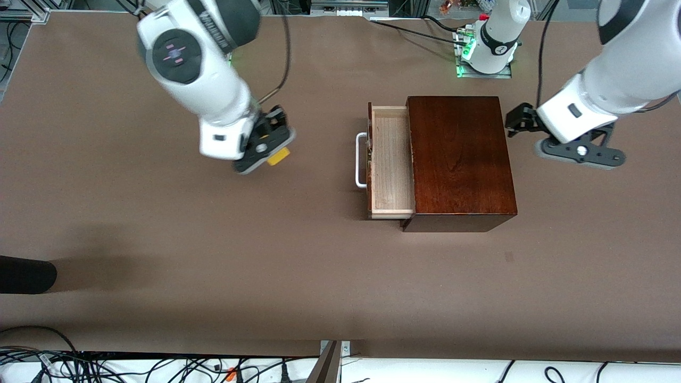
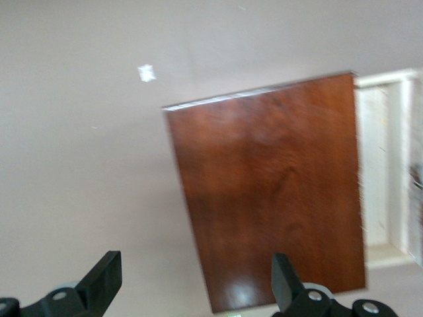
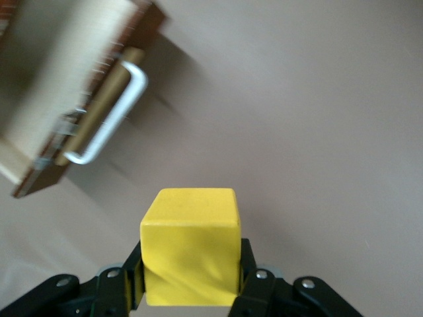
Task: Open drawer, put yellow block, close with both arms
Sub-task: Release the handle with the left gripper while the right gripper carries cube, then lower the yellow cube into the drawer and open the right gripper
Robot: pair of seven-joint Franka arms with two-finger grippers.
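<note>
While the small bright yellow cube (image 1: 278,156) sits pinched in the right end effector (image 1: 264,151) above the brown bench (image 1: 159,239), centre-left, the pale-lined wooden drawer (image 1: 391,162) stands open mid-frame; the left end effector (image 1: 518,119), spread, waits upper right.

Bare table (image 1: 319,250) before open drawer (image 1: 392,159).

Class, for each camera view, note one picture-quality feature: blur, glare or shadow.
Front view: the right gripper holding the yellow block is motion-smeared. Left wrist view: the wooden box looks soft, with glare on its polished top. Right wrist view: the drawer is blurred; the block is sharper.
</note>
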